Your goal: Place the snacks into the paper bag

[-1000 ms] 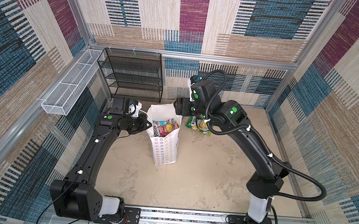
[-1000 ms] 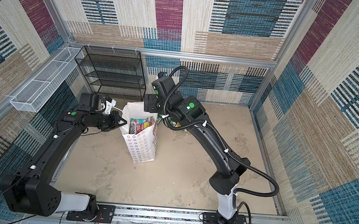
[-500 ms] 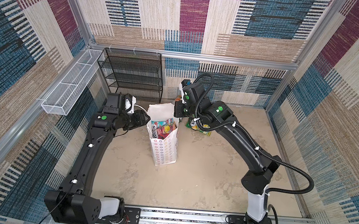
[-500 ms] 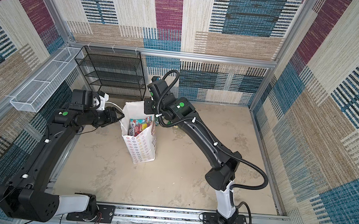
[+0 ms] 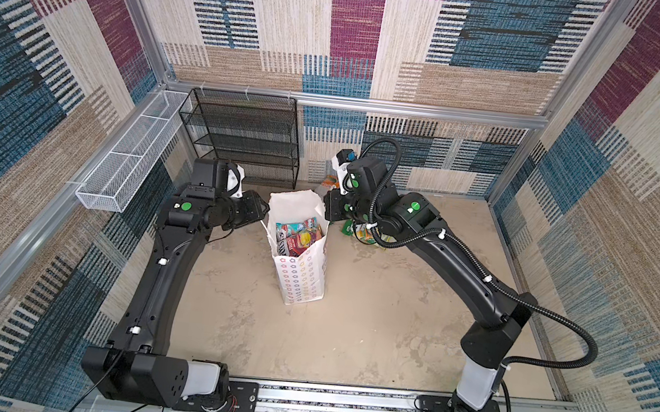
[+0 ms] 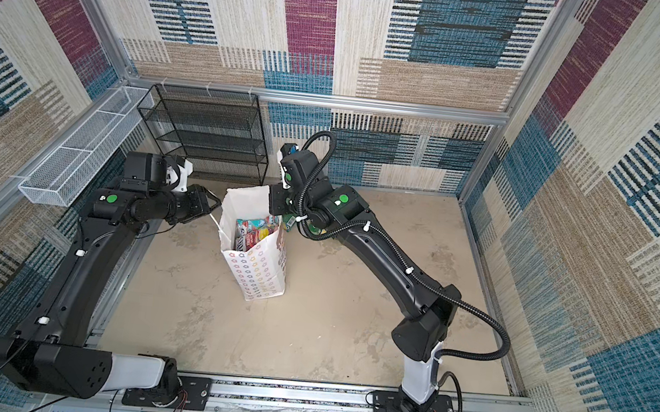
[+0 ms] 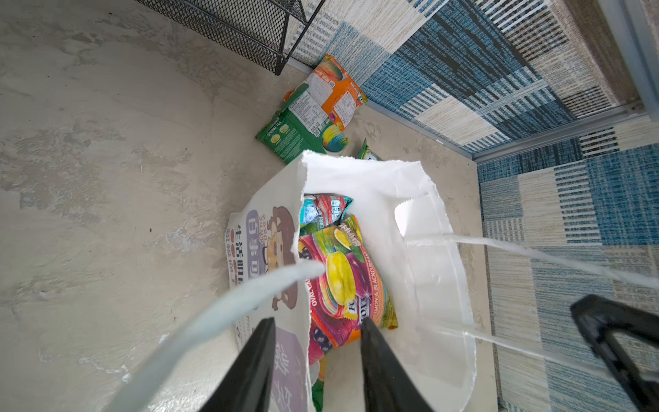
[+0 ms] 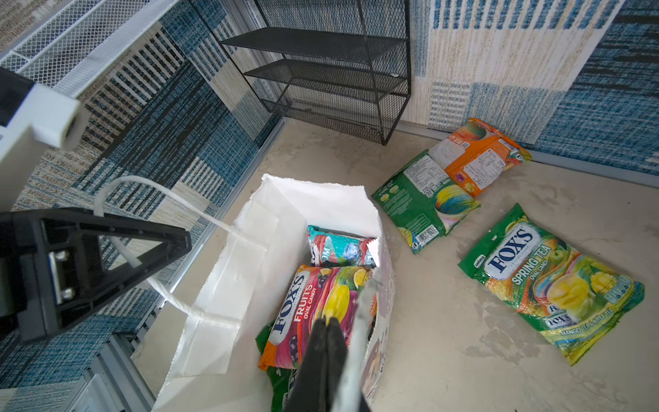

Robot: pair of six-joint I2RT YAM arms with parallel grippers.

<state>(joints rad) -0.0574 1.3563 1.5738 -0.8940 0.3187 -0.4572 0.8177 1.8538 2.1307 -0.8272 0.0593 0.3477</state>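
Snacks (image 5: 300, 238) partly hidden in paper bag (image 5: 305, 282), handle (image 7: 228, 314) blurred

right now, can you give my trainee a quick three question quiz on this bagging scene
1. Multiple choice: in the right wrist view, how many snacks lie on the floor outside the paper bag? A one, B three, C six.
2. True or false: the right tool stands wide open above the bag.
3. Short answer: which brand name is printed on the purple packet lying on top inside the bag?

Key: 1 B. 2 false, its jaws are shut. 3 FOX'S.
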